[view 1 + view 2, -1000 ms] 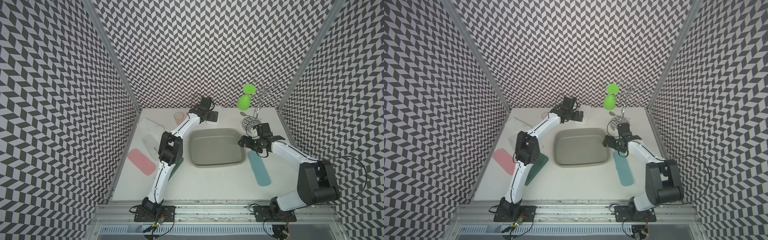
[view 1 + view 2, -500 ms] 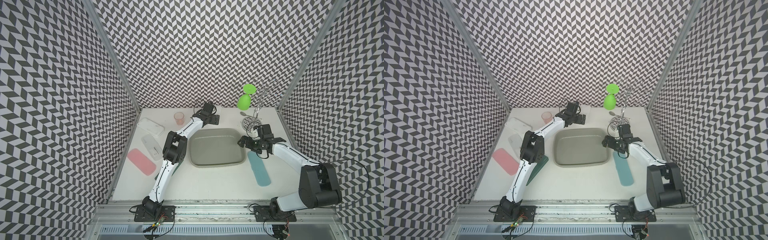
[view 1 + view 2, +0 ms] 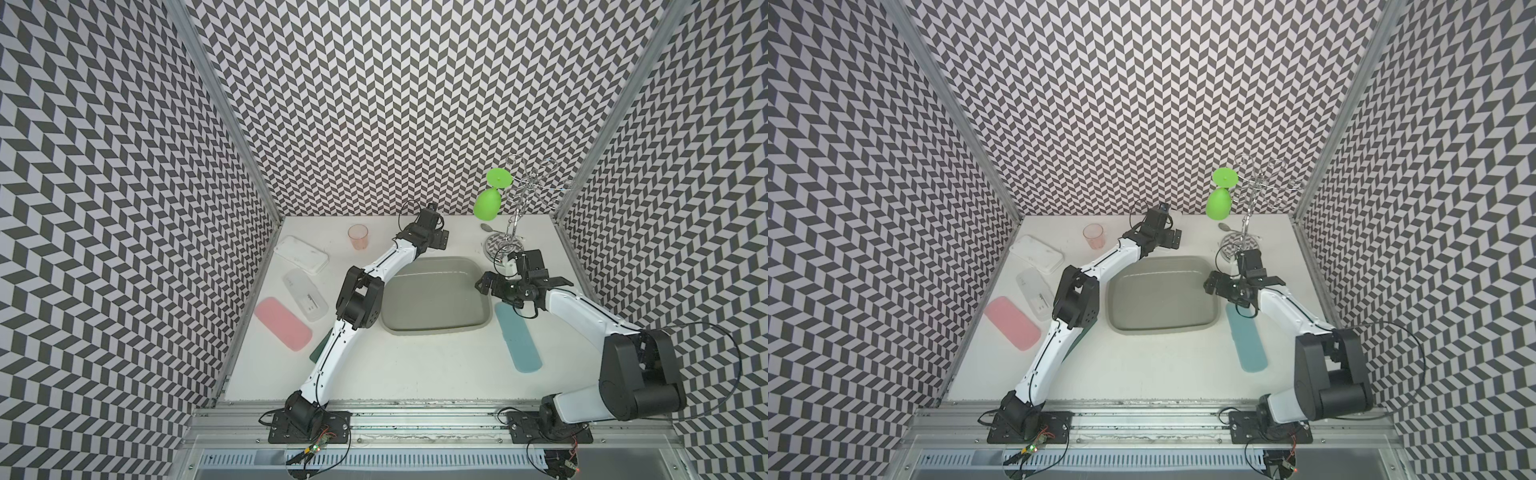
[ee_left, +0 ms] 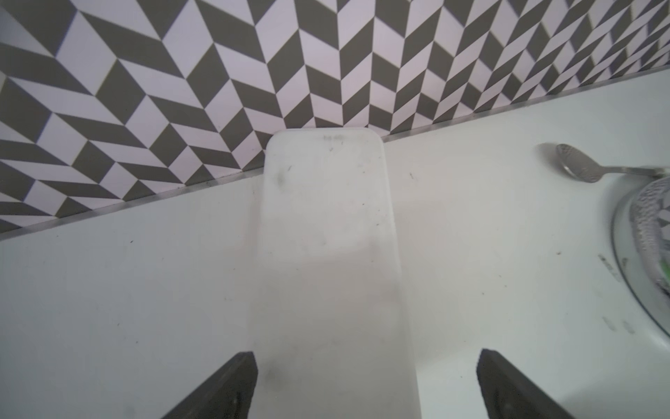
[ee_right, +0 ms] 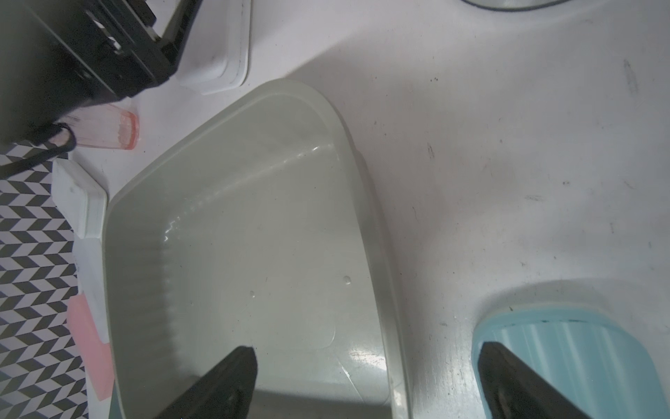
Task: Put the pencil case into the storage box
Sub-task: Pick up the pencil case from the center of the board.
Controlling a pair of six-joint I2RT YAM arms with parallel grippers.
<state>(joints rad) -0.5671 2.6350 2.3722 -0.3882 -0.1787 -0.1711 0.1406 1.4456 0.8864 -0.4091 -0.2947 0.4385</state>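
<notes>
The storage box (image 3: 436,297) (image 3: 1163,297) is a grey-olive tub at mid-table, with nothing in it. A white pencil case (image 4: 330,235) lies against the back wall, and my left gripper (image 4: 366,384) (image 3: 436,240) hangs open over its near end, one finger (image 4: 232,384) on each side. My right gripper (image 5: 366,381) (image 3: 505,291) is open above the box's right rim (image 5: 384,275), straddling the rim and the end of a light blue pencil case (image 3: 518,336) (image 5: 565,355).
Left of the box lie a pink case (image 3: 282,323), a translucent case (image 3: 305,294), a white case (image 3: 300,253) and a dark green one (image 3: 322,351) half under my left arm. A pink cup (image 3: 358,237), a spoon (image 4: 576,168) and a wire rack (image 3: 519,199) holding a green glass (image 3: 487,203) stand at the back.
My left arm has swung rightward along the back wall, uncovering the pink cup and the cases on the left. The right arm has barely moved.
</notes>
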